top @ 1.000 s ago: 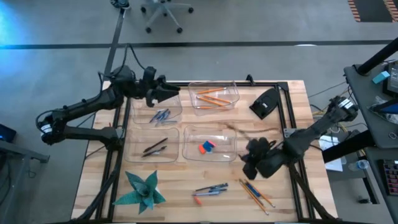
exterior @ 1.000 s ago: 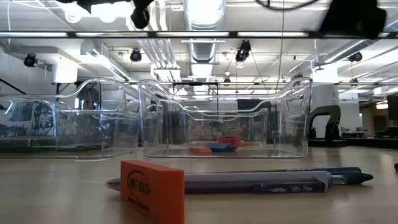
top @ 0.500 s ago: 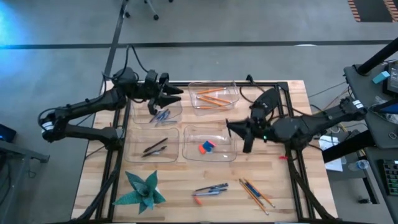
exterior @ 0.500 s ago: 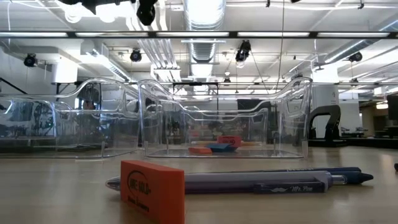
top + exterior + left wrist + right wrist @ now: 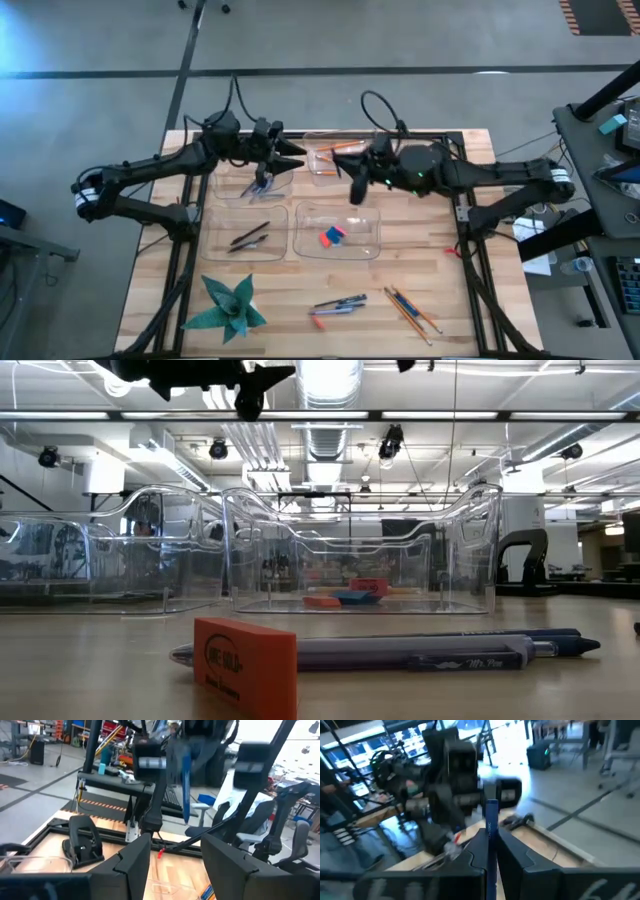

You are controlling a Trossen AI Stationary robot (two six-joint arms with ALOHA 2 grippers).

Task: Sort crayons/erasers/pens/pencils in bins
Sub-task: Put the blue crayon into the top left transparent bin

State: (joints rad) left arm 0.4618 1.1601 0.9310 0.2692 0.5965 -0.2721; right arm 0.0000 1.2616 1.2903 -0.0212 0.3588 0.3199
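Note:
My right gripper hovers over the far-right bin, shut on a blue crayon; the left wrist view shows that crayon too. My left gripper is open and empty, above the far-left bin, where several blue crayons lie. Orange pencils lie in the far-right bin, dark pens in the near-left bin, erasers in the near-right bin. Loose pens, an orange eraser and pencils lie near the table's near edge. My right gripper pinches the blue crayon between its two fingers, which meet it on either side in the right wrist view. The crayon is lifted clear of the table and stands roughly upright, its free end hanging below the gripper.
A green folded-paper star sits at the near left. A black hole punch stands at the far right under my right arm. A black frame borders the wooden table. The two grippers are close together over the far bins.
My right gripper has risen from just right of the eraser bin and swept toward the far edge and to the left, over the eraser bin, carrying the blue crayon. My left gripper has shifted a little to the right over the far-left bin.

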